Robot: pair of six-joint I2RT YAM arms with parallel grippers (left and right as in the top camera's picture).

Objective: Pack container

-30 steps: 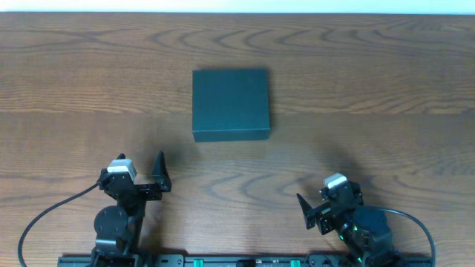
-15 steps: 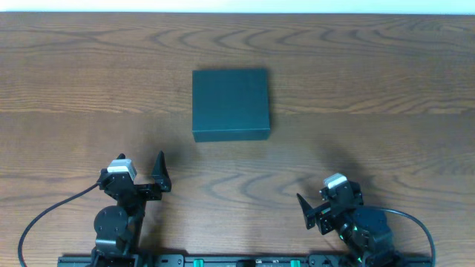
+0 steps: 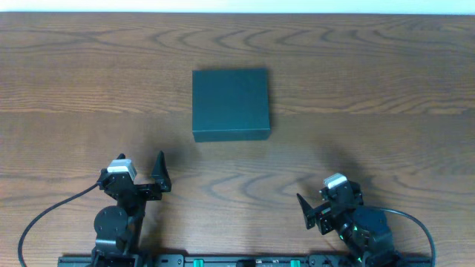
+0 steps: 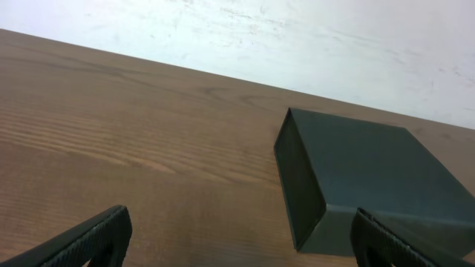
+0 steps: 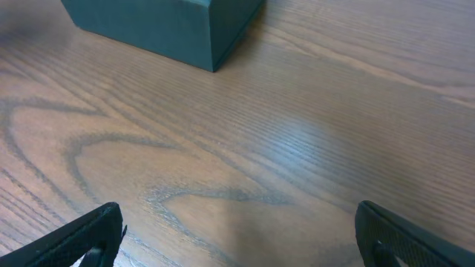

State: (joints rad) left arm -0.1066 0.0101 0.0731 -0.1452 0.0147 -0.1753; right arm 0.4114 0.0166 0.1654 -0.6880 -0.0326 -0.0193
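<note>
The container (image 3: 231,104) sat closed on the wooden desk (image 3: 386,89), lid down, centred between the two arms and toward the far edge. The left claw (image 3: 141,172) rested near the front edge, well apart from the container, jaws spread wide and holding nothing. The right claw (image 3: 315,205) rested near the front edge on the other side, likewise spread wide and empty. From the left wrist view, the container (image 4: 364,178) lay ahead and to the right; from the right wrist view, its corner (image 5: 167,22) lay ahead and to the left.
</note>
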